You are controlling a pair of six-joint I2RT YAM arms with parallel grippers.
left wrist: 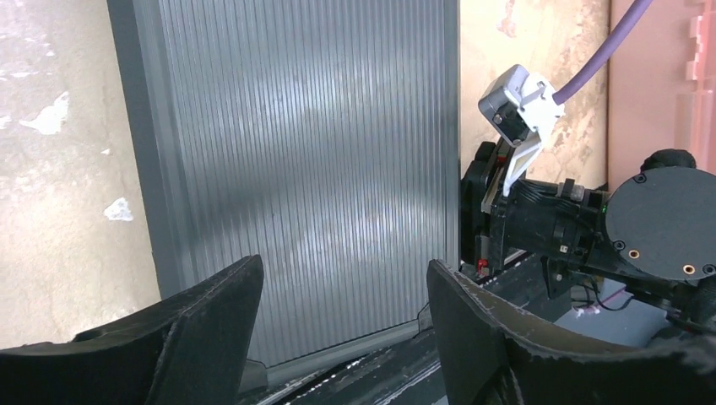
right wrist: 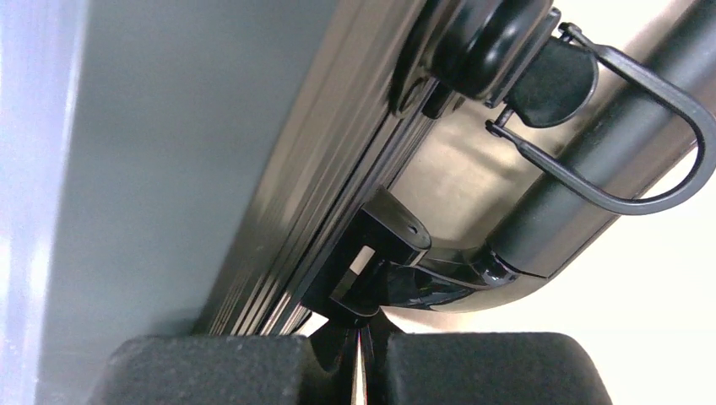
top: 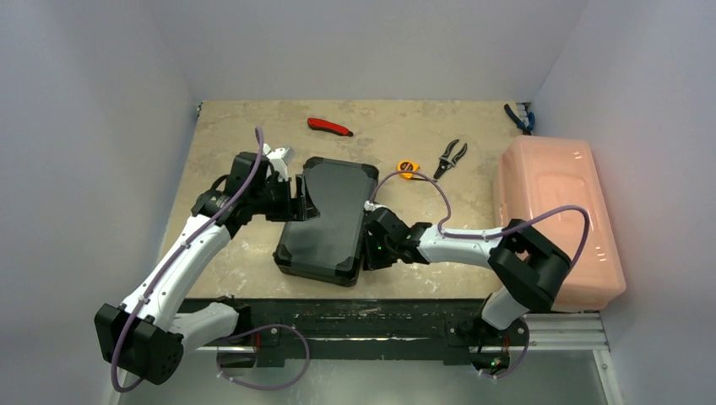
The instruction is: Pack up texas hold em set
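On the tan table (top: 228, 139) you are, by my reading, close to the end: the black case (top: 328, 221) lies flat at the middle with its lid down, and no chip rolls, discs or card decks are out on the surface, so they are most likely inside already, though the closed lid hides that. What seems left is securing it; you cannot tell from these views whether the latches are fastened. The pink lidded bin (top: 557, 211) sits well apart at the right edge and plays no part. The case looks like a dark rectangle with rounded, reinforced corners, and your left wrist view shows its lid as finely ribbed grey panelling inside a smooth frame. Your left gripper (top: 297, 198) hangs over the case's left edge with its jaws spread wide and nothing between them. Your right gripper (top: 369, 245) is at the right side of the case, pads brought together with only a sliver of light between, holding nothing you can make out, right at the end mount of the carrying handle (right wrist: 549, 211). Behind the case, apart from it, lie the pliers (top: 452, 157), the red-handled tool (top: 329, 126) and the yellow tape measure (top: 409, 168).
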